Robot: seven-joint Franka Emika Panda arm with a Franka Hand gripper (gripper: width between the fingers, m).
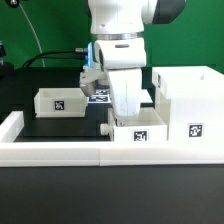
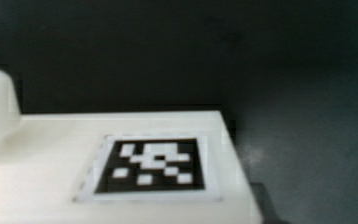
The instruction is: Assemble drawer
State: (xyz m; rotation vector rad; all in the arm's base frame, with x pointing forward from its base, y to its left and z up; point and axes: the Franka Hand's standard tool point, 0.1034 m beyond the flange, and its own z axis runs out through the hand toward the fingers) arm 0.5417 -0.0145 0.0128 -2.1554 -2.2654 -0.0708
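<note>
The drawer's tall open-fronted housing (image 1: 186, 100) stands at the exterior view's right. One small tray (image 1: 59, 101) sits on the black table at the left. A second tray (image 1: 139, 131), with a tag on its front wall, rests against the front rail beside the housing. My gripper (image 1: 128, 117) is lowered right onto this tray, and the hand hides its fingers. The wrist view is blurred and filled at close range by a white tagged face (image 2: 153, 165) with black table beyond it. Its fingers do not show clearly there.
A low white rail (image 1: 60, 150) runs along the table's front and the exterior view's left side. The marker board (image 1: 99, 96) lies behind the arm. Black tabletop (image 1: 70, 125) lies between the left tray and the front tray.
</note>
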